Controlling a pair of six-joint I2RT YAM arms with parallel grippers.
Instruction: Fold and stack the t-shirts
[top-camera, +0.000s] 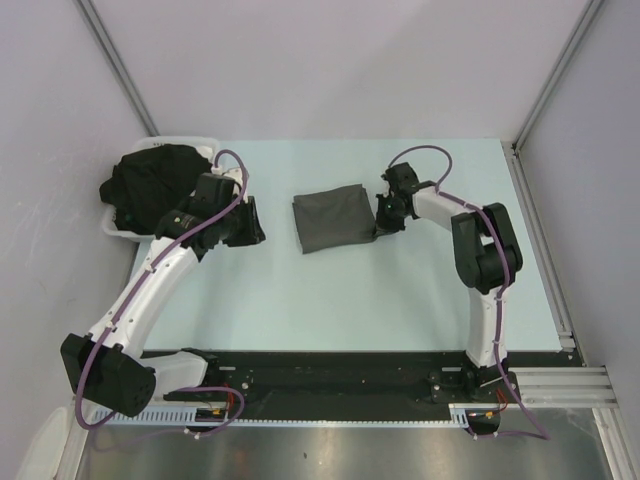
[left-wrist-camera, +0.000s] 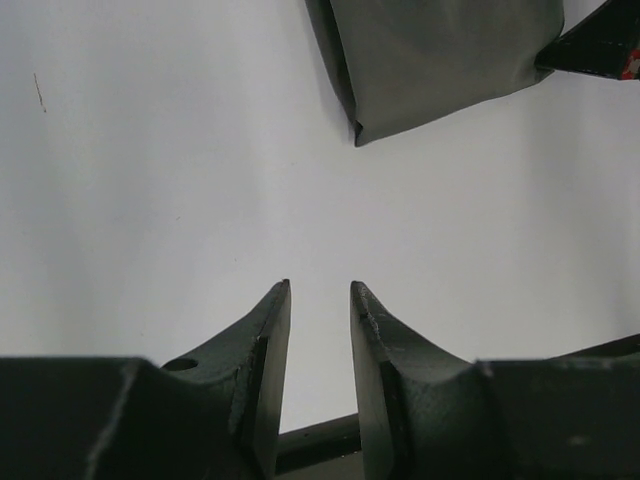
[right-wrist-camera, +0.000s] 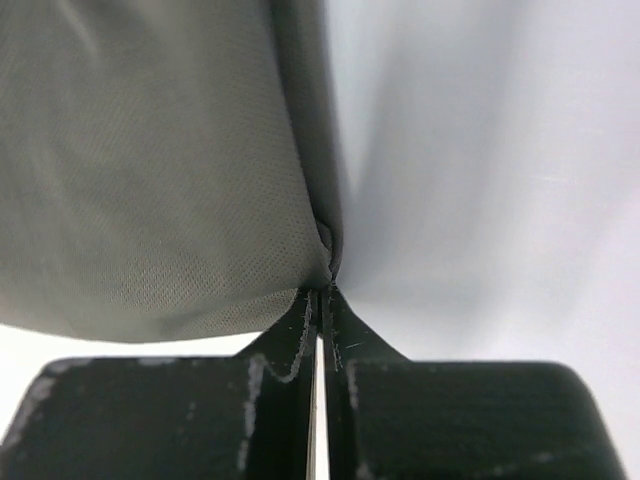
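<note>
"Right wrist view, closest in," says Mira. "Where do the jaws stand?"

"Together, on cloth. The right gripper (right-wrist-camera: 322, 292) has pinched the edge of the charcoal t-shirt (right-wrist-camera: 150, 170) at its very tips, and I'd call that a thin bite."

"And the other one?"

"The left gripper (left-wrist-camera: 320, 286) hangs over bare table (left-wrist-camera: 150, 180), jaws apart, nothing between them. The shirt's nearest corner lies well ahead of it, untouched."

"Further out?"

"From above, the charcoal shirt is a folded rectangle in the middle of the table, with the right gripper at its right edge. At the far left corner, the black t-shirts (top-camera: 150, 185) sit heaped in the white tray (top-camera: 112, 228), not yet folded."

"What could go wrong?"

"Three things, to my mind. The bite is so shallow that a quick lift may let the cloth slide out. If the tips have only the top layer, pulling will peel the fold open instead of moving the whole shirt. And with one edge held and the left side free, a drag across the table may skew or bunch the rectangle — a poor base for the stack."
</note>
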